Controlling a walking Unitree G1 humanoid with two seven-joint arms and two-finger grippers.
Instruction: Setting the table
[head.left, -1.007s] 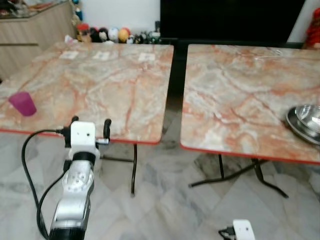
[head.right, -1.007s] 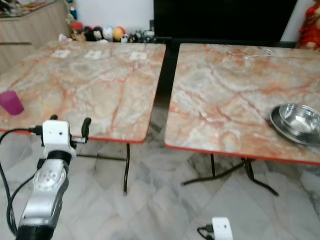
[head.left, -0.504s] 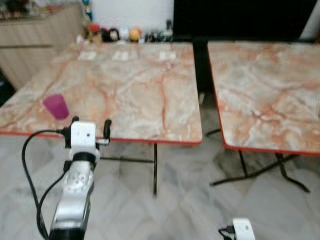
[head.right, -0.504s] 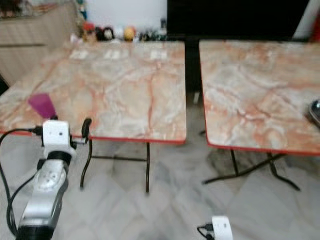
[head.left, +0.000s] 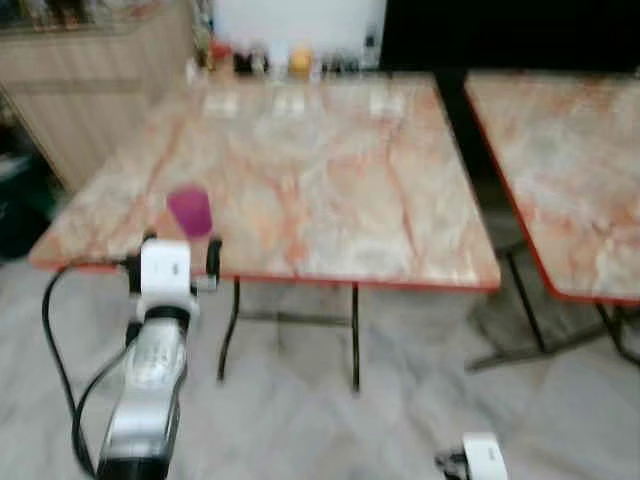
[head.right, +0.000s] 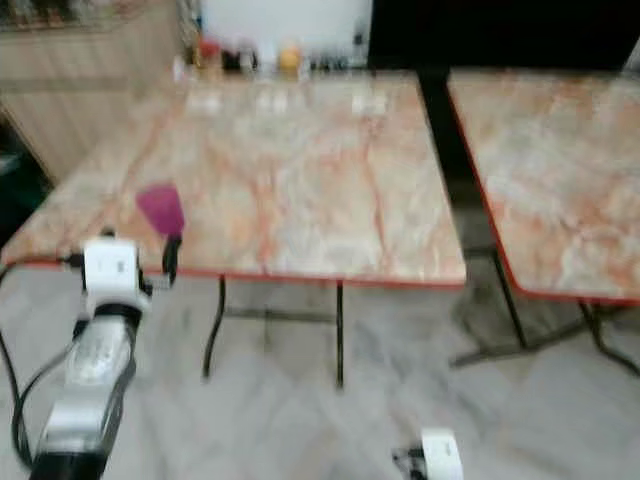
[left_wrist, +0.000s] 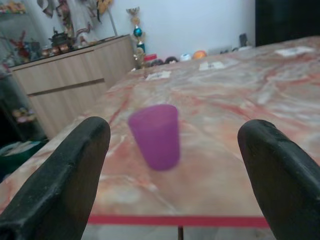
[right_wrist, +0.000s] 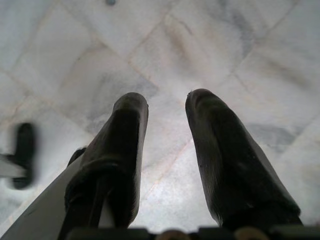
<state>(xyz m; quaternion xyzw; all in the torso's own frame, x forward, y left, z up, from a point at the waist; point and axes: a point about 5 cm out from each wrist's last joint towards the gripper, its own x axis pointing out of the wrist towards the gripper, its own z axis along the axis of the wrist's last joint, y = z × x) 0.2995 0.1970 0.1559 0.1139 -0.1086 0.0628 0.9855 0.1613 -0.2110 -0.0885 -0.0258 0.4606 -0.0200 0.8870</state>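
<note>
A purple cup (head.left: 189, 210) stands upright near the front left corner of the left marble-patterned table (head.left: 340, 190). My left gripper (head.left: 181, 254) is held out just before that table's red front edge, almost in line with the cup and a little short of it. In the left wrist view the cup (left_wrist: 155, 135) stands between and beyond the two black fingers (left_wrist: 65, 175), which are wide open with nothing in them. My right gripper (right_wrist: 167, 97) hangs low over the floor, its fingers close together with a narrow gap and nothing between them.
A second marble-patterned table (head.left: 570, 170) stands to the right, with a dark gap between the two. A wooden cabinet (head.left: 90, 70) runs along the left. Small figures (head.left: 270, 60) line the back wall. Several white cards (head.left: 290, 100) lie at the left table's far edge. The floor (head.left: 400, 400) is pale marble.
The whole view has swung to the left, so the camera has moved. The metal bowl on the right table has left the picture. The purple cup now sits close to my left gripper.
</note>
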